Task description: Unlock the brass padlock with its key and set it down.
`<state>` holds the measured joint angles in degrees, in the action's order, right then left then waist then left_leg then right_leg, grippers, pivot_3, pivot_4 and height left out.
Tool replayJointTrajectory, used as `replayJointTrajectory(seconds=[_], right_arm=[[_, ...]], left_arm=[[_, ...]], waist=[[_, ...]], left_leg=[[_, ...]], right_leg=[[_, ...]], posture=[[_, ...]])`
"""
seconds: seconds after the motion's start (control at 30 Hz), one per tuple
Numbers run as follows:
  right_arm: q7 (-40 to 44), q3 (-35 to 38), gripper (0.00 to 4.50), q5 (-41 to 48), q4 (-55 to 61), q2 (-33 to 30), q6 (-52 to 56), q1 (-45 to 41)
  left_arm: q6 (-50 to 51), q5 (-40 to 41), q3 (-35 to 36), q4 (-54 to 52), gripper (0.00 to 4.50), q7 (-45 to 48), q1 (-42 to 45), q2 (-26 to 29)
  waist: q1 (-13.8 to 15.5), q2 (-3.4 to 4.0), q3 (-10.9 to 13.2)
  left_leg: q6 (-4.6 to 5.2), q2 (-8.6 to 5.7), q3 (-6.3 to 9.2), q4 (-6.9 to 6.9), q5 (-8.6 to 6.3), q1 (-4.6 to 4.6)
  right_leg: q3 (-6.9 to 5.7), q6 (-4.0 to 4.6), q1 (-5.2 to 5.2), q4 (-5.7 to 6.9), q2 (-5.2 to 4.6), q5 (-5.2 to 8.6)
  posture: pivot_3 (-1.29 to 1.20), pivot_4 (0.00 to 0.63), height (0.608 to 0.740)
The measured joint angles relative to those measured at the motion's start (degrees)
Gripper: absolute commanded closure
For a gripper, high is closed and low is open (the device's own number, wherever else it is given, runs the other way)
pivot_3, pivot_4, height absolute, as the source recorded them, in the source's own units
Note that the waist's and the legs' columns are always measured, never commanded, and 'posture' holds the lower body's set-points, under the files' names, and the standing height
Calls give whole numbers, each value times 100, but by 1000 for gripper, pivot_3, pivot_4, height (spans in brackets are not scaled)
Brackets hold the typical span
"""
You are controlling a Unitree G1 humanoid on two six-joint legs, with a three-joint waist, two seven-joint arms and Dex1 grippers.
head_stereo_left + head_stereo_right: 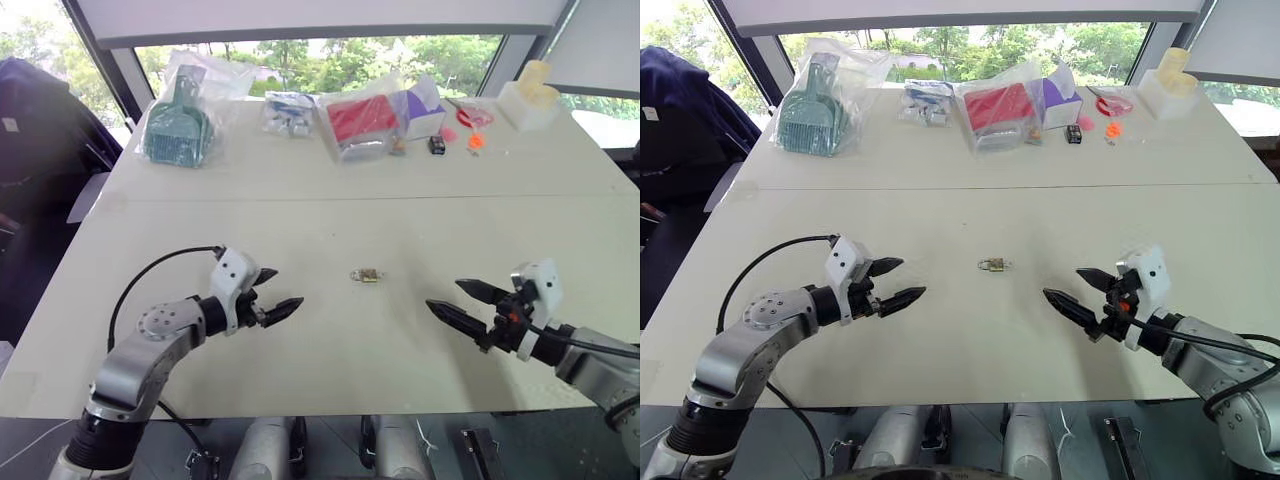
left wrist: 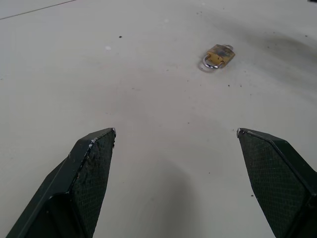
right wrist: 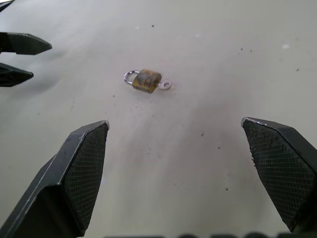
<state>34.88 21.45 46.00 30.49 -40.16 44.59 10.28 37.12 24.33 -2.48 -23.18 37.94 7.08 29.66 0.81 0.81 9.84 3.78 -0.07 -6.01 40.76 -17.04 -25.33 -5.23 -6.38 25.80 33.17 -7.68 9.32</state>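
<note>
The brass padlock (image 1: 368,275) lies flat on the white table (image 1: 300,220), about midway between my two grippers. Its silver shackle points toward my left gripper. The key (image 3: 166,85) sticks out of the lock's other end, its small round head resting on the table. My left gripper (image 1: 285,287) hovers open to the left of the lock with nothing between its fingers. My right gripper (image 1: 443,293) hovers open to the lock's right, also bare. Both point inward at the padlock (image 2: 218,56) and stand well apart from it.
Along the table's far edge lie a bagged green scoop (image 1: 178,125), a bagged red item (image 1: 362,118), a purple box (image 1: 420,105), a small black box (image 1: 437,144), red scissors (image 1: 470,118) and a white foam block (image 1: 530,95). A seam (image 1: 400,197) crosses the table.
</note>
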Motion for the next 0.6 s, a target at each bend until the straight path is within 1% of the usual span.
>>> replayJointTrajectory(seconds=[0.23, 0.43, 0.6], right_arm=[[-53, -94, 60, -25, 0, 38, 0, -109], [-59, -123, 60, -68, 0, 38, -2, -132], [-60, -282, 60, -130, 0, 56, -14, -135]], left_arm=[[-13, -7, 61, 10, 384, -204, 25, -115], [-12, -5, 55, 9, 384, -251, 4, -116], [-4, 0, 40, 6, 384, -253, -9, -116]], waist=[[1, 0, 0], [-1, 0, 0], [0, 0, 0]], left_leg=[[0, 0, 0, 0, 0, 0], [0, 0, -1, 0, 0, 0], [-1, 0, 0, 0, 0, 0]], right_leg=[[0, 0, 0, 0, 0, 0], [0, 0, 0, 0, 0, 0], [0, 0, 0, 0, 0, 0]], posture=[[0, 150, 735], [0, 150, 735], [0, 150, 735]])
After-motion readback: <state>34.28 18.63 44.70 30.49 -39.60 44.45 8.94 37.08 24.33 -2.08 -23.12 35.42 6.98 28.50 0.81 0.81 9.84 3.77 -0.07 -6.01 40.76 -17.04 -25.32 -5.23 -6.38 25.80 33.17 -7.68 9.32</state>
